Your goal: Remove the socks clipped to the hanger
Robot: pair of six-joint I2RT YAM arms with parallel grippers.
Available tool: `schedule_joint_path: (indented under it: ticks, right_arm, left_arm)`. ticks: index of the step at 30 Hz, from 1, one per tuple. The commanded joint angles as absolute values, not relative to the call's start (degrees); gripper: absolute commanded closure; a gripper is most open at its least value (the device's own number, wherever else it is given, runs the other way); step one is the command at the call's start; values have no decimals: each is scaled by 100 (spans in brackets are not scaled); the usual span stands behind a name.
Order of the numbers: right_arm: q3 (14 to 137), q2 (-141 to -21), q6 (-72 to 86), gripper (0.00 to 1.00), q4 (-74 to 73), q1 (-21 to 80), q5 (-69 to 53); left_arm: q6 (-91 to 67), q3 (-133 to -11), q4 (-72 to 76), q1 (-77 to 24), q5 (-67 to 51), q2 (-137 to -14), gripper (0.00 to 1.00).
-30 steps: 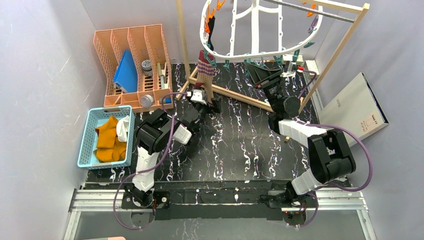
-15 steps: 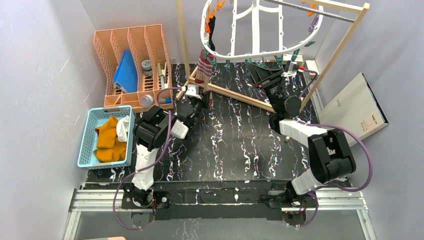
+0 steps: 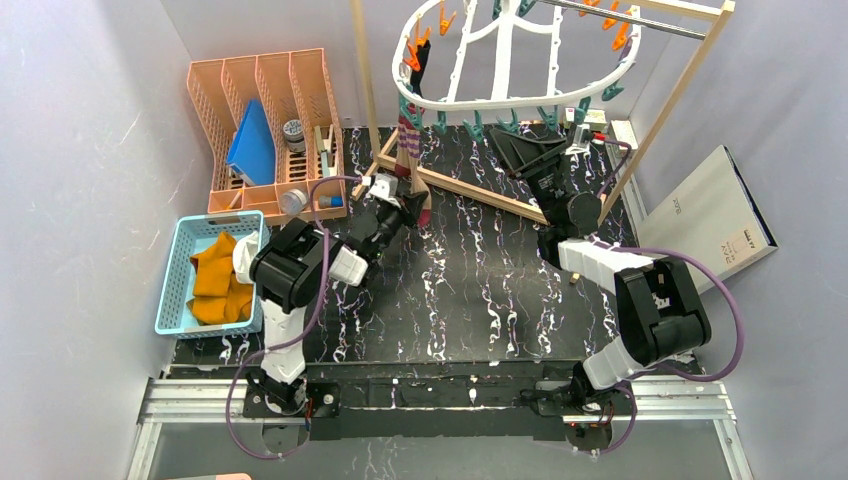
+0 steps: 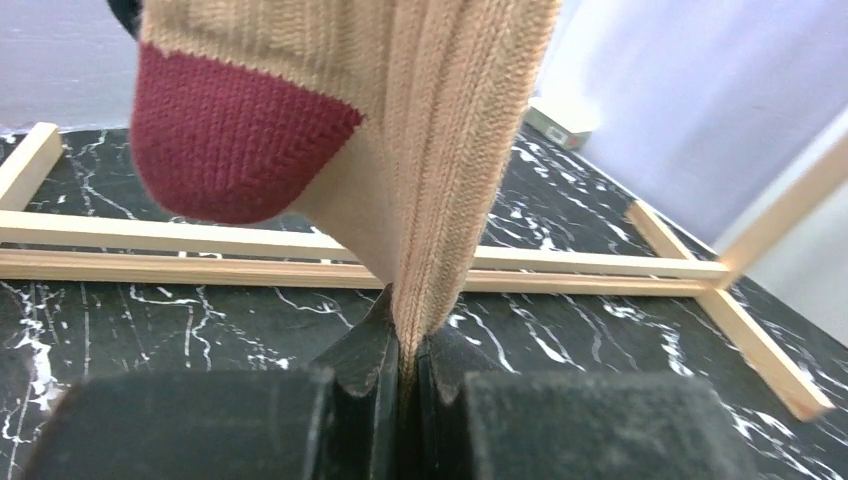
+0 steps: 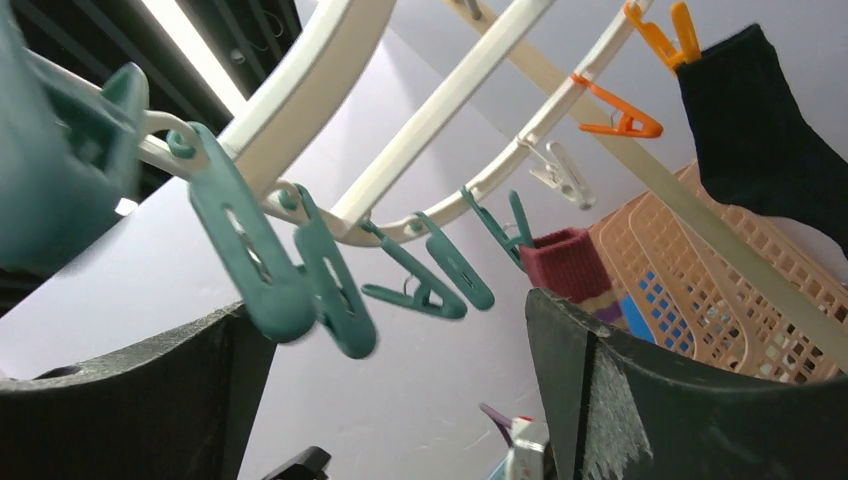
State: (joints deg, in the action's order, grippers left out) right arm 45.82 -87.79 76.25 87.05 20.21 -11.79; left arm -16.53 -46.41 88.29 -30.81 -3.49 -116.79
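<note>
The left fingers [image 4: 390, 378] are pressed tightly together on the lower end of a beige ribbed sock [image 4: 440, 150] with a maroon toe. The sock runs taut up from the grip, above the black marbled table [image 3: 480, 290] and just in front of the base rails of a wooden frame [image 3: 480, 190]. Its maroon cuff is pinched in one of the teal clips [image 5: 330, 290] on the near-left rim of the white oval hanger [image 3: 520, 100], which sits tilted under the frame's metal rod [image 3: 620, 20]. A black sock [image 3: 422, 60] hangs from an orange clip [image 5: 662, 28] farther along the hanger's left side. The right fingers [image 3: 522, 150] stand wide apart with nothing between them, pointed up beneath the row of teal clips on the hanger's near rim. At the table's left edge, well apart from both arms' fingers, a light blue basket [image 3: 172, 285] holds mustard yellow socks [image 3: 215, 280].
</note>
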Motion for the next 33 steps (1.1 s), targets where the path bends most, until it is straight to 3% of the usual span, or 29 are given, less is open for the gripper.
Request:
schedule_joint_path:
  ticks: [1, 11, 22, 33]
  right_arm:
    - [4307, -8573, 7567, 1, 9954, 1987, -1196]
    - [3584, -8061, 6345, 1, 9124, 2484, -928]
    - [4286, -8088, 4115, 1, 7645, 3854, 115]
    - [4663, -8406, 4017, 1, 7766, 3903, 327]
  left_arm:
    - [-1778, -4148, 9067, -3083, -953, -10886, 100]
    - [-1788, -2950, 8590, -3509, -952, -9569, 100]
    - [-1711, -2355, 8218, -4316, -330, -9006, 100]
    - [-1664, -2133, 8165, -4943, 75, -9004, 100]
